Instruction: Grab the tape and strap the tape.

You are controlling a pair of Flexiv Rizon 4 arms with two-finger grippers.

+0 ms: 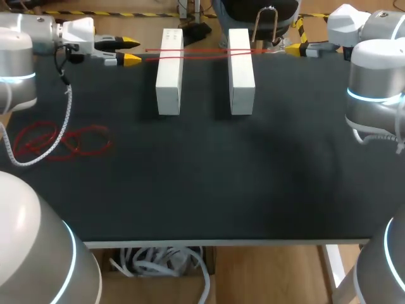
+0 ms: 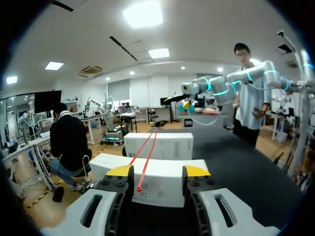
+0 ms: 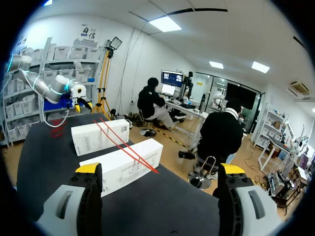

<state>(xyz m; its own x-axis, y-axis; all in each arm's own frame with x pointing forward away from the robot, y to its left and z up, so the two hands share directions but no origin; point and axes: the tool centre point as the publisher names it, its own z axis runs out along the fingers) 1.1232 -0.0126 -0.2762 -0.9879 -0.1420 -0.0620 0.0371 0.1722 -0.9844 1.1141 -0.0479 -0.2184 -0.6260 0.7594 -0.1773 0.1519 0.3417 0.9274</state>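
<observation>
Two white boxes stand side by side at the back of the black table, the left box [image 1: 169, 71] and the right box [image 1: 241, 69]. A thin red strap [image 1: 202, 52] lies doubled across both tops. My left gripper [image 1: 131, 51] is level with the strap, just left of the left box. In the left wrist view the strap's end [image 2: 140, 187] lies between the left gripper's [image 2: 157, 172] fingers, which stand apart without touching it. My right gripper [image 1: 295, 49] is just right of the right box, open wide [image 3: 160, 169], with the strap's other end [image 3: 155, 171] ahead of it.
A loose tangle of red strap [image 1: 63, 140] lies on the table's left side. Beside it hangs the left arm's white coiled cable [image 1: 38, 152]. The table's black top [image 1: 209, 177] stretches in front of the boxes.
</observation>
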